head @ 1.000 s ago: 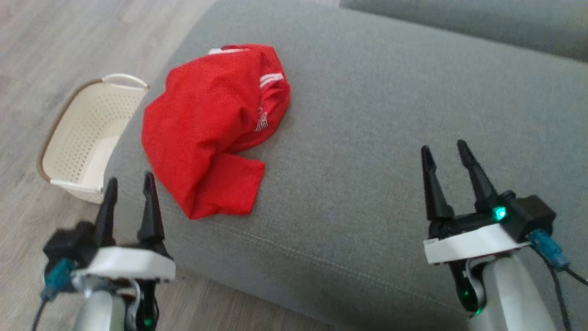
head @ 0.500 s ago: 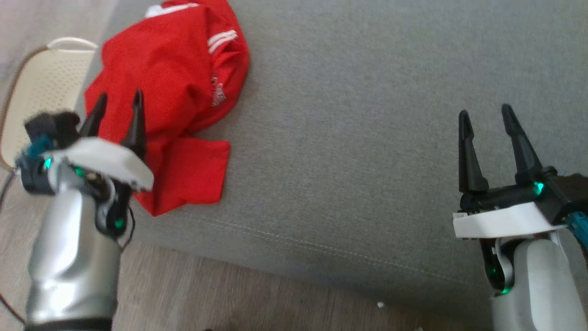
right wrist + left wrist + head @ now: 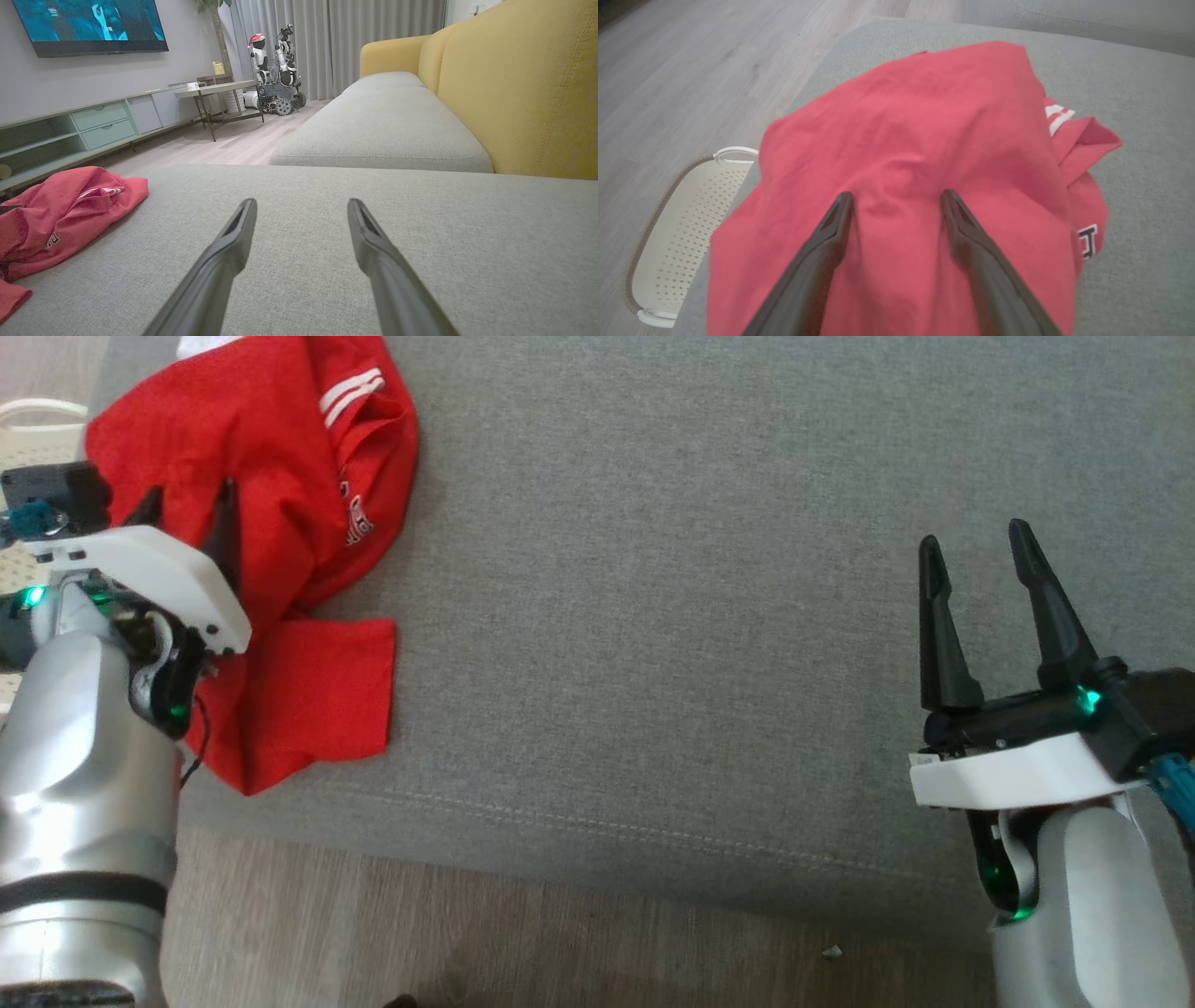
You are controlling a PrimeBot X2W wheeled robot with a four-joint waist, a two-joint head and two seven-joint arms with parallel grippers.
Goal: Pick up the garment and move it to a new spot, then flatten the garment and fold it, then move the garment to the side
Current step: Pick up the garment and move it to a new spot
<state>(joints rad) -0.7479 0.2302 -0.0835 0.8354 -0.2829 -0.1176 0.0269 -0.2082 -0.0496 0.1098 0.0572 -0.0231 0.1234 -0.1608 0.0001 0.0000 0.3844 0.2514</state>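
The step in hand is, I think, the first pick-up, and it belongs to the left gripper [image 3: 896,196]. Its two dark fingers are spread apart and they hold nothing. They point into the raised middle of the red sports shirt [image 3: 924,116], which lies crumpled on the grey sofa cushion [image 3: 653,569], near the cushion's edge on the robot's left. I cannot tell if the fingertips already touch the cloth or hang just above it. Between the tips there is a small soft ridge of fabric, and this looks like a good place to take. To do it well, the fingers should probably go down until both tips press into the cloth, and close only then, so that they catch a thick fold and not one thin layer that can slip out. The lift should then be straight up, because the white perforated basket [image 3: 682,233] stands on the floor just beside the cushion, to the left of the fingers, and a loose end could drag over the edge toward it. The long axis of the shirt seems to run nearly along the fingers: a flat flap lies back toward the wrist and the bunched part lies beyond the tips. The sleeve with white stripes and the printed letters point to the right of the fingers. The right gripper [image 3: 973,539] is well apart from the shirt, over bare cushion, with fingers spread and empty.
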